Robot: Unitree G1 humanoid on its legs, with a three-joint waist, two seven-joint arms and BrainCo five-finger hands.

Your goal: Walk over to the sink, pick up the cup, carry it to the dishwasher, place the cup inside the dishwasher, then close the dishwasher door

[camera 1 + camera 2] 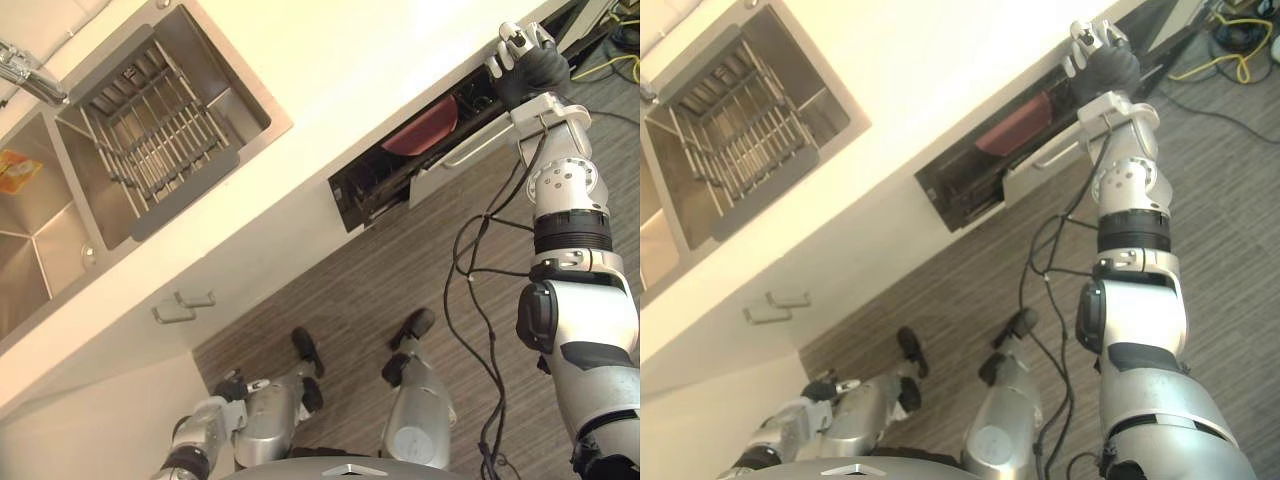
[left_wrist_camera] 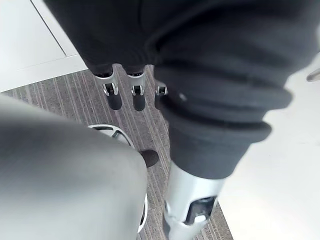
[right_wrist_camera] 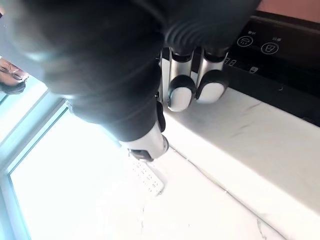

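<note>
While the dishwasher door (image 1: 455,172) stands ajar at the right, the left eye view shows the right hand (image 1: 530,62) at its top edge, beside the worktop (image 1: 330,70). A red vessel (image 1: 425,128) lies inside; whether it is the cup cannot be told. The sink (image 1: 245,105) is far left.

Left wrist view: left hand (image 2: 138,92) hangs over the floor (image 2: 75,95), fingers straight, empty.

Right wrist view: fingers (image 3: 180,95) closed, beside the dishwasher's control panel.

We look down on a grey striped floor (image 1: 385,275) below a long pale table (image 1: 330,60), cream cabinet fronts (image 1: 120,340) with metal handles (image 1: 185,307), and a bright window (image 3: 25,112).
</note>
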